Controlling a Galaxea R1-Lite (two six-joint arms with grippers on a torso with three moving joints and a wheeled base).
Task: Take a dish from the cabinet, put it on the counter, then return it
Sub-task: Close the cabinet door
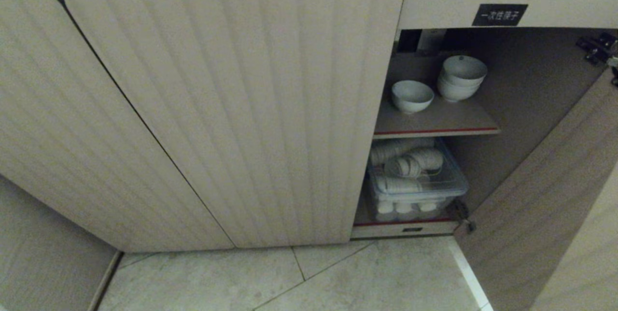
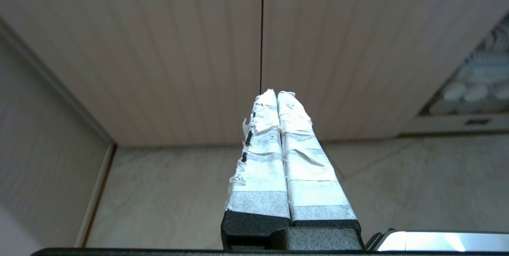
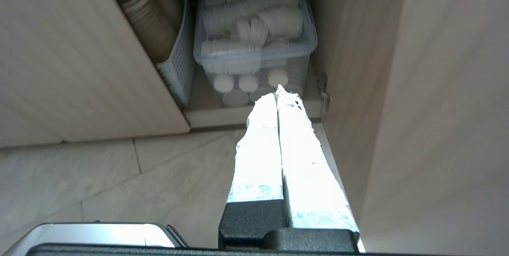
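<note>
The beige cabinet [image 1: 231,108] with ribbed doors fills the head view; its right door [image 1: 540,195] hangs open. On the red-edged shelf [image 1: 434,130] a single white dish [image 1: 412,96] stands beside a stack of two more bowls [image 1: 461,78]. The counter is out of view. Neither arm shows in the head view. My left gripper [image 2: 276,94] is shut and empty, facing the closed ribbed doors above the floor. Also shut and empty, my right gripper [image 3: 277,91] hangs low in front of the cabinet's bottom compartment.
A clear plastic bin [image 1: 415,180] of white lids and cups fills the lower compartment; a white slotted basket [image 3: 177,65] with stacked brown cups sits beside it. A black label [image 1: 499,14] is above the opening. Grey floor tiles [image 1: 299,277] lie below.
</note>
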